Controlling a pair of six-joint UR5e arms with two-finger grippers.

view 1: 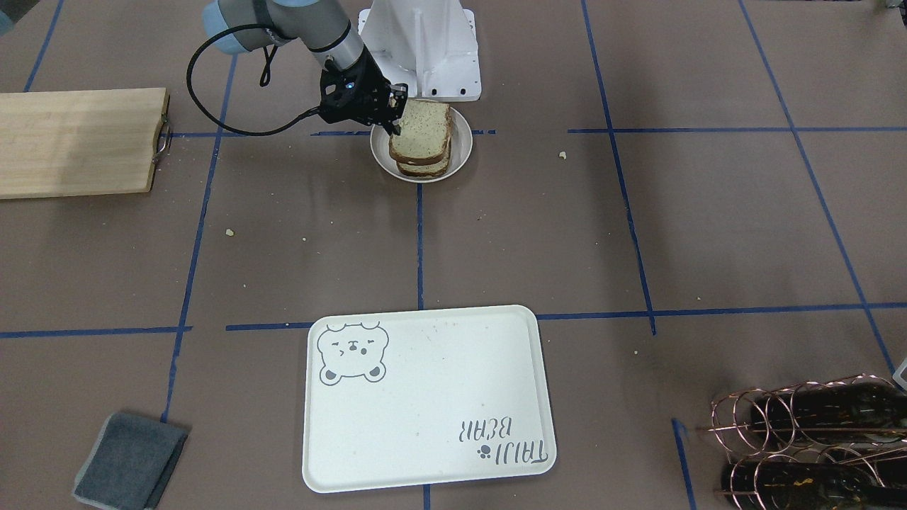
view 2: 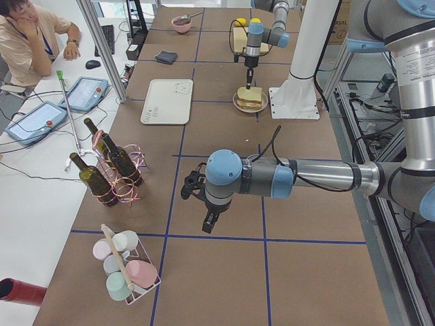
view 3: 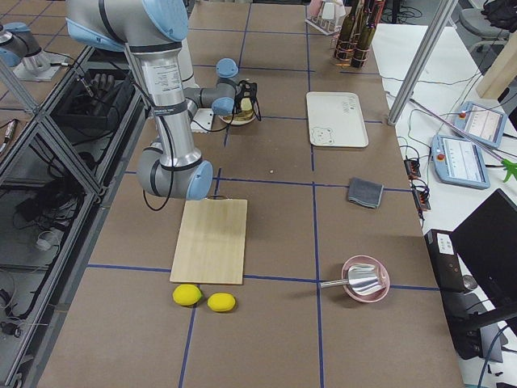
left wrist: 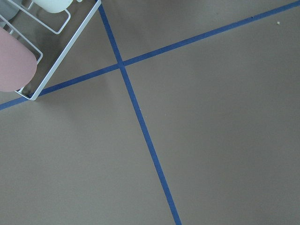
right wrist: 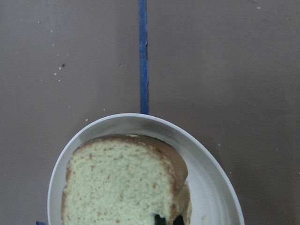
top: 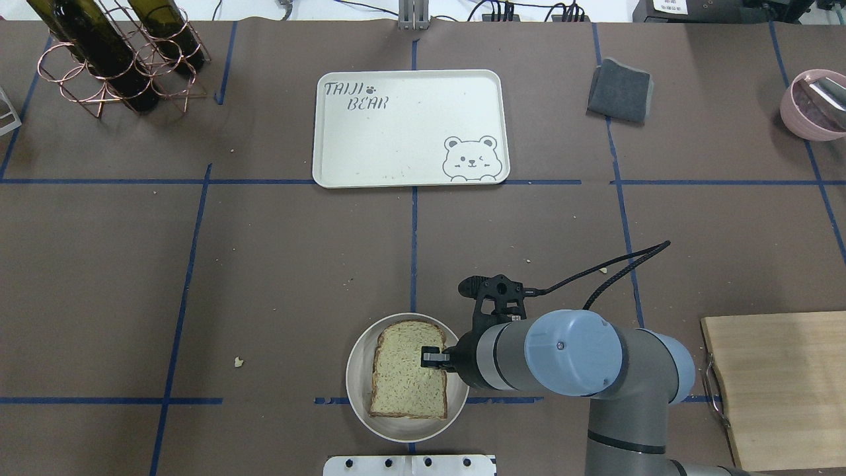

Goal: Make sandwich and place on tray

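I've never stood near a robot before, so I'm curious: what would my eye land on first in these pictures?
Probably the sandwich, stacked on a small round plate close to the robot's base, with the right gripper poised at its edge. Next, the big cream tray with a bear face, lying bare across the table. Dark wine bottles in a copper wire rack sit at a far corner.

- A robot lab.
- Table (view 2: 224,272) papered brown and gridded with blue tape (view 1: 419,241).
- Operator (view 2: 27,34) seated beside teach pendants (view 2: 85,92).
- Aluminium posts (view 2: 102,47) and industrial arms (view 2: 272,178) stand at it.
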